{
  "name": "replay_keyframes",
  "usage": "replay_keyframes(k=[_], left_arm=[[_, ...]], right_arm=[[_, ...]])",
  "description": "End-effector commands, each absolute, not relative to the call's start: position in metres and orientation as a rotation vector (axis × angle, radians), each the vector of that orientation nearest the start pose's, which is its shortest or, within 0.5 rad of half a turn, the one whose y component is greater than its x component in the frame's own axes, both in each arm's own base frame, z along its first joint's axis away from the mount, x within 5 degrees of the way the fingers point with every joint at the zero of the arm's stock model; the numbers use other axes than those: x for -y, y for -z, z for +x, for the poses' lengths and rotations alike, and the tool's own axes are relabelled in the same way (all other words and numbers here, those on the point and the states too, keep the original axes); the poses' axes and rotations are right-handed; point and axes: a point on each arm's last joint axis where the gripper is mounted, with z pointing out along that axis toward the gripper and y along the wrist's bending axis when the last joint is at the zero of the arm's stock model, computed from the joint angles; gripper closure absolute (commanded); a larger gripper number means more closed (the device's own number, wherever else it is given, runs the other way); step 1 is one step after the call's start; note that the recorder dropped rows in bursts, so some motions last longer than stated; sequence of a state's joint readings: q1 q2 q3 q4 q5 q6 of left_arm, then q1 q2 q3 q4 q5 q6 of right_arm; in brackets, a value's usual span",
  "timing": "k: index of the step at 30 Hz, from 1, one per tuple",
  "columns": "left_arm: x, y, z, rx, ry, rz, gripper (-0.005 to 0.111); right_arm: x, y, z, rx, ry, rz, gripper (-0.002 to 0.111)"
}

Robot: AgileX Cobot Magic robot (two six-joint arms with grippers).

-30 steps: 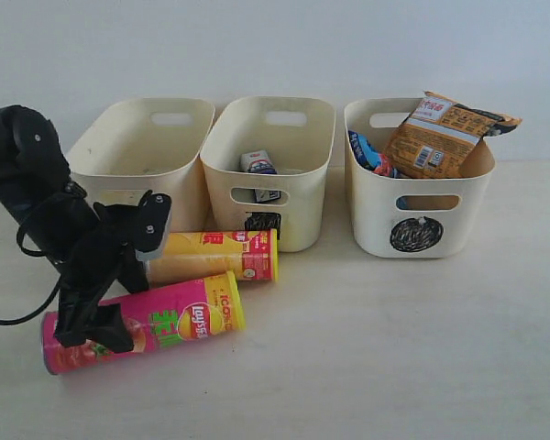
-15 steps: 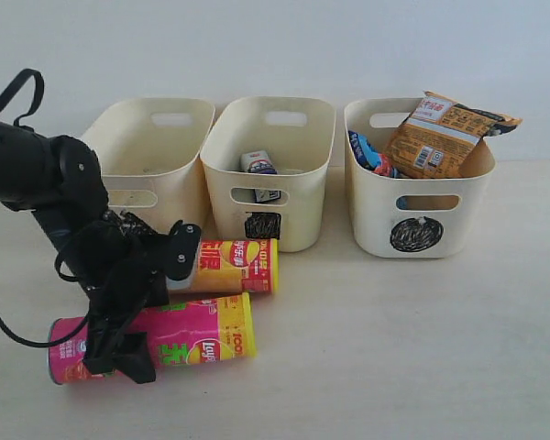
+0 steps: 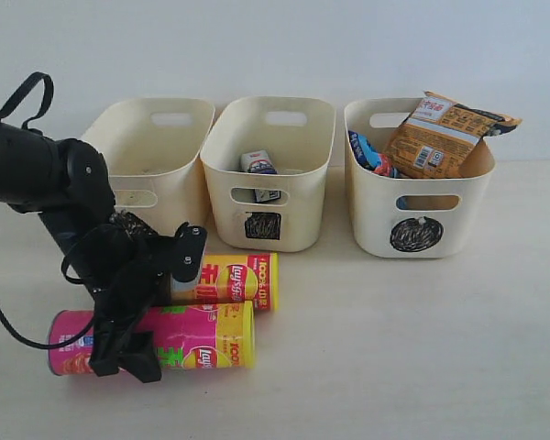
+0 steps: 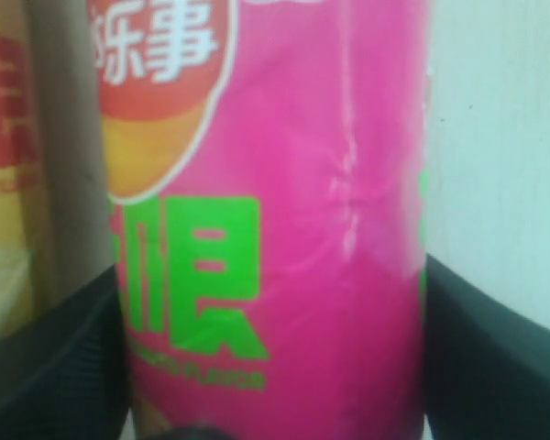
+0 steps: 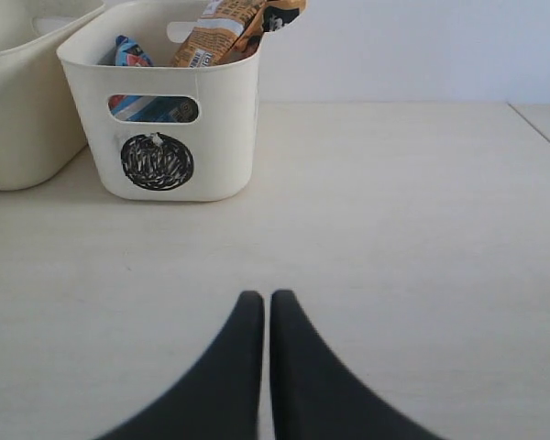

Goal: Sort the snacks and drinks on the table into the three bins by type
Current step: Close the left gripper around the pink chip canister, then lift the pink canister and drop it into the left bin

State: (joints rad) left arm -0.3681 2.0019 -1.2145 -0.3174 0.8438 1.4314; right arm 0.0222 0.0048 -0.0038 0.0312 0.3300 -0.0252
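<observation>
1. Three cream plastic bins were counted. The left bin [image 3: 156, 156] showed nothing inside, the middle bin [image 3: 298, 211] held one visible white-and-blue carton [image 3: 257, 162], and the right bin [image 3: 376, 220] held one orange-brown crinkly packet [image 3: 445, 133] and one blue crinkly packet [image 3: 365, 151].
2. Two chip tubes lay unsorted on the pale beige desk [image 3: 394, 348]: one yellow tube [image 3: 238, 280] and one pink tube [image 3: 202, 335].
3. The left tool [image 3: 126, 357] was clamped across the pink tube. The right tool [image 5: 258, 367] was closed together and empty.
</observation>
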Motion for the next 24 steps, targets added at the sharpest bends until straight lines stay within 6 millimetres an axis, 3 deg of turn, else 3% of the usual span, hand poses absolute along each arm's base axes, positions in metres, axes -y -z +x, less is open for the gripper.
replay_keyframes(k=[1,17,21,24], left_arm=[[0.152,-0.149,0.329,2.367,-0.306,-2.320,0.103],[0.150,-0.175,0.316,2.401,-0.370,-2.225,0.103],[0.147,-0.196,0.307,2.391,-0.389,-2.235,0.103],[0.147,-0.219,0.302,2.486,-0.393,-2.235,0.103]], right_arm=[[-0.002,-0.184,0.054,-1.806,-0.023,-0.024,0.108],[-0.002,-0.184,0.054,-1.808,-0.023,-0.024,0.108],[-0.002,-0.184,0.054,-1.808,-0.023,-0.024,0.108],[-0.002,-0.184,0.054,-1.808,-0.023,-0.024,0.108]])
